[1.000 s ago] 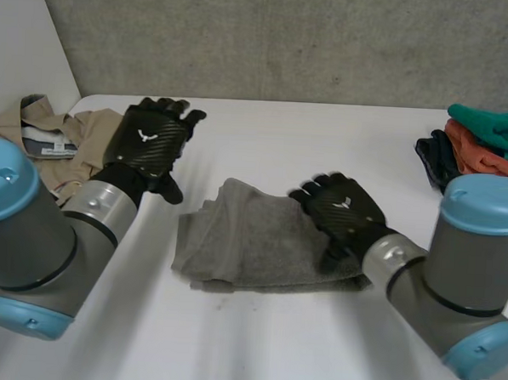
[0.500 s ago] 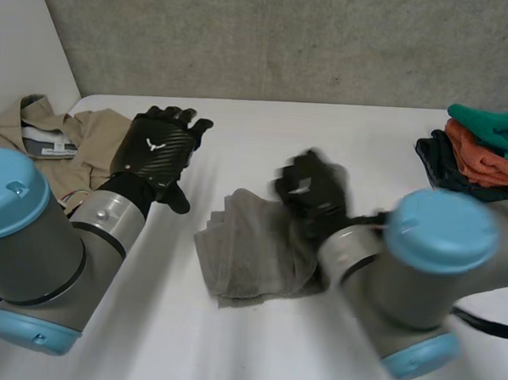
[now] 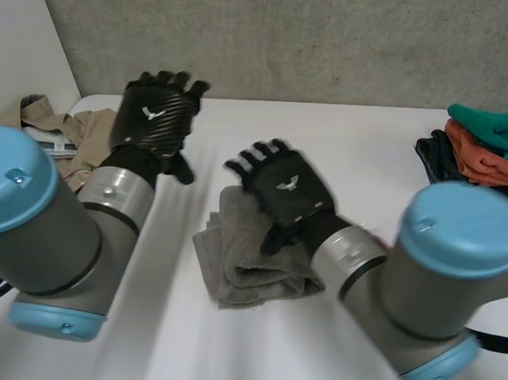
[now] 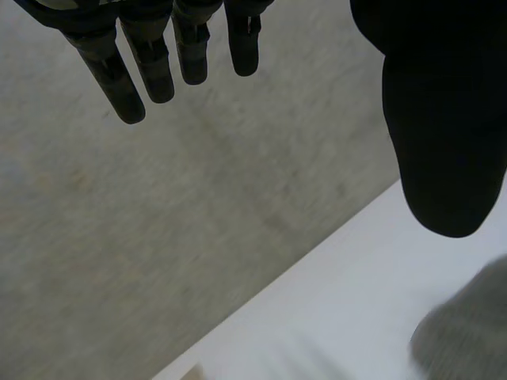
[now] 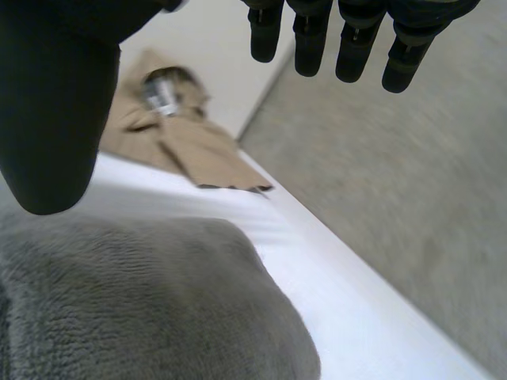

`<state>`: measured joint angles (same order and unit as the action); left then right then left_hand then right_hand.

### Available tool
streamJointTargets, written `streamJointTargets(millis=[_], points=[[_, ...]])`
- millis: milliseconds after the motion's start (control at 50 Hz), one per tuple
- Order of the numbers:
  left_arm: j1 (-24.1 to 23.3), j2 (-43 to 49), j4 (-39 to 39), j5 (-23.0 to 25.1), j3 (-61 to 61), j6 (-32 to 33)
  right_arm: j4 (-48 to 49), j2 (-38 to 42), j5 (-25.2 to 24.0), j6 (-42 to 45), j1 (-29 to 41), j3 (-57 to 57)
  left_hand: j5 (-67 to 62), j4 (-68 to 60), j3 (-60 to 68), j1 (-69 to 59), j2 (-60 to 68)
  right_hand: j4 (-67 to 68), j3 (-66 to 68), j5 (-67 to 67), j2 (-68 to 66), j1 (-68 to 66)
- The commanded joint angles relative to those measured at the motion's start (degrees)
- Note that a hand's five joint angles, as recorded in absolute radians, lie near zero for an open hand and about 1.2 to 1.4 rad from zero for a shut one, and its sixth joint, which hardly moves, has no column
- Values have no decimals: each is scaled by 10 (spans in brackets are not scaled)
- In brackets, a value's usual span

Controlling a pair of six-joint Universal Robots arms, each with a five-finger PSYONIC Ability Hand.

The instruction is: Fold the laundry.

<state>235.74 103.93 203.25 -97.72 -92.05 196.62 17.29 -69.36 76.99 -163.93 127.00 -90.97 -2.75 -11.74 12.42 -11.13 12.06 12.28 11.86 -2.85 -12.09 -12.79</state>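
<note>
Head view: I see the right robot hand [image 3: 284, 192] shifted toward 10 o'clock over the grey towel [image 3: 245, 270], long axis 10-to-4. It and the left robot hand [image 3: 155, 117]: fingers straight, empty.

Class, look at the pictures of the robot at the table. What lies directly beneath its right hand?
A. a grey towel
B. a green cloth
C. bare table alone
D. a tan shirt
A: the right hand is held with straight fingers over the folded grey towel, while the tan shirt lies apart at the table's corner.
</note>
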Motion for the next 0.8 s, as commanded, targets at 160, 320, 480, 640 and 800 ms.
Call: streamJointTargets(millis=[160,320,480,640,800], points=[[-106,221,-114,-11,172,-86,-178,74,-3,-147,-121,97,-22,-32,25,-38,29,-23,-19,28,21,28],[-99,255,-198,-128,180,-80,-218,160,-58,-134,-122,160,-44,-54,47,-60,50,-23,-19,28,21,28],[-93,240,-205,-128,126,-40,-215,206,-38,-52,-83,182,-44,-54,47,-60,50,-23,-19,28,21,28],[-91,234,-203,-127,117,17,-218,203,40,52,-66,191,-40,-50,44,-56,47,-23,-19,28,21,28],[-74,142,-187,-95,147,18,-181,112,80,72,-45,142,-34,-44,37,-50,40,-23,-19,28,21,28]])
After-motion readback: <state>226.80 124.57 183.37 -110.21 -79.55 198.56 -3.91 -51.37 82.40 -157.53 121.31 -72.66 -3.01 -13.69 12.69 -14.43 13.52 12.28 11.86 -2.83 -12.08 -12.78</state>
